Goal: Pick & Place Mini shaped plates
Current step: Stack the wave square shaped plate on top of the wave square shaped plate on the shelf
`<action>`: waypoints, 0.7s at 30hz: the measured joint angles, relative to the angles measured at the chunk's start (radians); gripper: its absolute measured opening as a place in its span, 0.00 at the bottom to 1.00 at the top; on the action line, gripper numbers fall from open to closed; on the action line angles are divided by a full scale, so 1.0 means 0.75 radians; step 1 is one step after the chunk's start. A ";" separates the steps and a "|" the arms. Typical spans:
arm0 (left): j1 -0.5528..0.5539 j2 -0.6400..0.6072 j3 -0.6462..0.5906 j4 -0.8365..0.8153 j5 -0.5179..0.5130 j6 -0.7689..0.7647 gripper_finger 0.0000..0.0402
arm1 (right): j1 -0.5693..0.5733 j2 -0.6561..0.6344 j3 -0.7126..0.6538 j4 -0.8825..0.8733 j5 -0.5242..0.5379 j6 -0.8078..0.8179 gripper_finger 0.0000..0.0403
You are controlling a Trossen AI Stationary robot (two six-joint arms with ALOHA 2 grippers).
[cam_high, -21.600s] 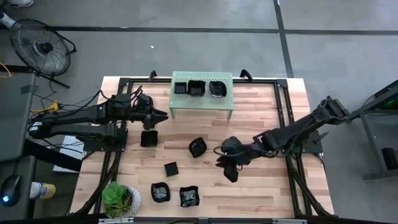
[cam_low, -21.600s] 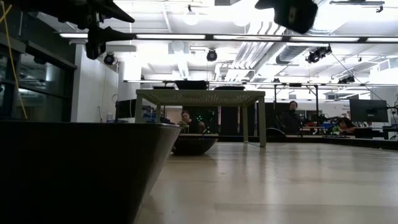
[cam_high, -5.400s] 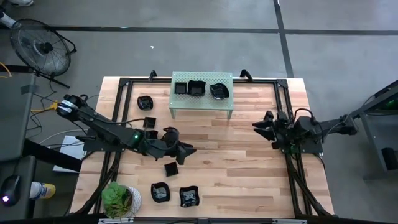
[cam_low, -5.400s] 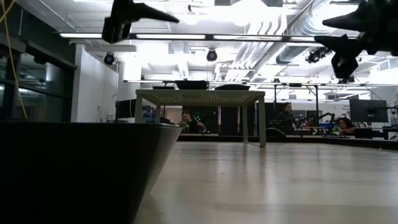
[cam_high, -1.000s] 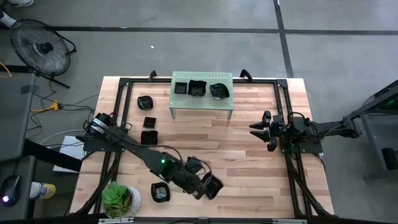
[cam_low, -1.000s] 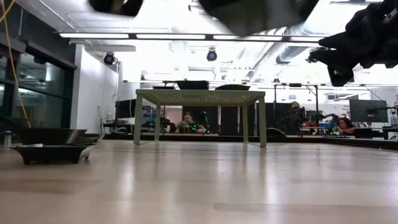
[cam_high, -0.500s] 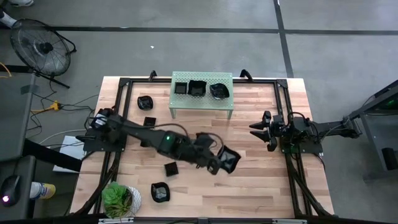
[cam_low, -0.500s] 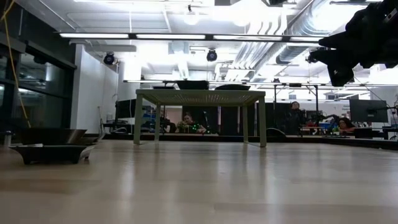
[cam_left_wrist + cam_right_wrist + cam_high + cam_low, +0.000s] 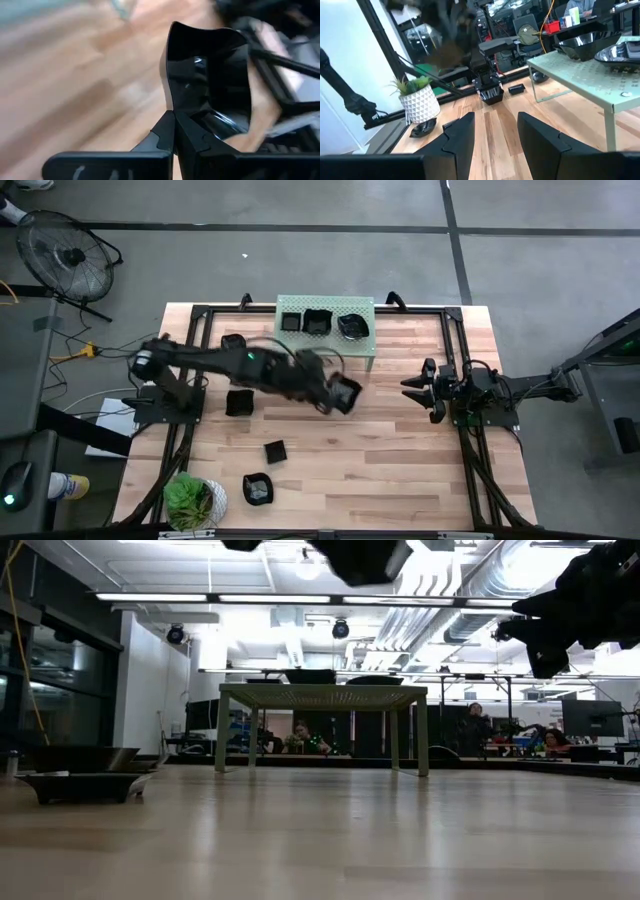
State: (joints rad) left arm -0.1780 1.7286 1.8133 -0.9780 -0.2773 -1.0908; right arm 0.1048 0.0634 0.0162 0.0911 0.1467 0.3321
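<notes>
My left gripper (image 9: pixel 330 398) hangs over the table's middle, just in front of the pale green shelf (image 9: pixel 325 338), shut on one glossy black mini plate (image 9: pixel 347 392). The left wrist view shows that plate (image 9: pixel 210 80) close up, its hollow in view. Three more plates (image 9: pixel 316 321) sit on the shelf top. Others lie flat on the table at the left (image 9: pixel 233 343) and near the front (image 9: pixel 257 488). My right gripper (image 9: pixel 412 388) waits open at the table's right side, with nothing between its fingers (image 9: pixel 462 135). My left gripper pinches the plate's raised rim (image 9: pixel 168 95) between its two fingers, at one side of the dish. The fingers slant down from the table's left. The plate is lifted clear of the table and tilted, and it sticks out beyond the fingertips.
A potted plant (image 9: pixel 195 500) stands at the near left corner. In the low view a plate (image 9: pixel 80 775) lies at the left and the shelf (image 9: pixel 320 695) stands farther back. Black frame rails (image 9: pixel 455 360) run along the table's sides. People sit in the room beyond.
My left gripper has carried the plate from near the table's front edge toward the far edge and the shelf, rising as it went. The plate has stayed in the shut fingers, clear of the table. My right arm has moved from the middle out to the table's right side.
</notes>
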 joint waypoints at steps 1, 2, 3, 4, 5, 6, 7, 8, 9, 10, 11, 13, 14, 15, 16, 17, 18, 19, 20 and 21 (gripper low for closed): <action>0.017 -0.028 -0.001 -0.020 -0.005 0.034 0.00 | 0.000 0.002 0.001 0.000 -0.001 0.000 0.36; 0.033 -0.054 -0.001 -0.009 -0.005 0.071 0.00 | 0.000 -0.002 -0.001 -0.009 -0.001 0.000 0.36; 0.054 -0.072 -0.001 -0.022 -0.008 0.097 0.00 | 0.000 0.004 -0.001 -0.008 0.000 0.000 0.36; 0.080 -0.096 -0.002 -0.055 -0.008 0.121 0.00 | 0.000 0.011 0.001 -0.005 0.000 0.000 0.36; 0.102 -0.119 -0.005 -0.092 -0.009 0.135 0.00 | 0.000 0.010 0.000 -0.013 -0.001 0.000 0.36; 0.129 -0.135 -0.005 -0.112 -0.017 0.149 0.00 | 0.000 0.013 -0.001 -0.015 0.000 0.000 0.36; 0.162 -0.156 -0.002 -0.116 -0.023 0.169 0.00 | 0.000 0.020 0.000 -0.010 0.000 0.000 0.36; 0.199 -0.176 -0.002 -0.137 -0.021 0.195 0.00 | 0.000 0.022 0.000 -0.015 -0.001 0.000 0.36; 0.235 -0.185 -0.002 -0.167 -0.017 0.224 0.00 | 0.000 0.022 0.000 -0.019 -0.001 0.000 0.36; 0.270 -0.190 -0.002 -0.170 -0.009 0.254 0.00 | 0.000 0.022 0.000 -0.017 -0.001 0.000 0.36; 0.306 -0.197 -0.001 -0.170 0.004 0.282 0.00 | 0.000 0.022 0.000 -0.016 -0.001 0.000 0.36; 0.374 -0.200 -0.005 -0.194 0.059 0.352 0.00 | 0.000 0.021 0.000 -0.016 0.000 0.000 0.36; 0.400 -0.201 -0.005 -0.182 0.092 0.384 0.00 | 0.000 0.021 0.000 -0.016 -0.001 0.000 0.36; 0.422 -0.202 -0.004 -0.166 0.115 0.419 0.00 | 0.000 0.020 0.000 -0.016 -0.001 0.000 0.36; 0.442 -0.203 -0.004 -0.164 0.140 0.452 0.00 | 0.000 0.020 0.000 -0.017 0.000 0.000 0.36; 0.462 -0.203 -0.004 -0.167 0.157 0.478 0.00 | 0.000 0.020 0.000 -0.018 -0.001 0.000 0.36; 0.480 -0.203 -0.004 -0.166 0.166 0.501 0.00 | 0.000 0.020 0.000 -0.017 -0.001 0.000 0.36; 0.497 -0.203 -0.004 -0.165 0.178 0.517 0.00 | 0.000 0.020 0.000 -0.017 -0.001 0.000 0.36; 0.511 -0.203 -0.004 -0.164 0.184 0.532 0.00 | 0.000 0.020 0.000 -0.017 -0.001 0.000 0.36; 0.525 -0.203 -0.004 -0.157 0.187 0.544 0.00 | 0.000 0.020 0.000 -0.017 -0.001 0.000 0.36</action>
State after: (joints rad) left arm 0.2155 1.5761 1.8103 -1.0961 -0.1370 -0.6825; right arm 0.1051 0.0784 0.0162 0.0780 0.1463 0.3321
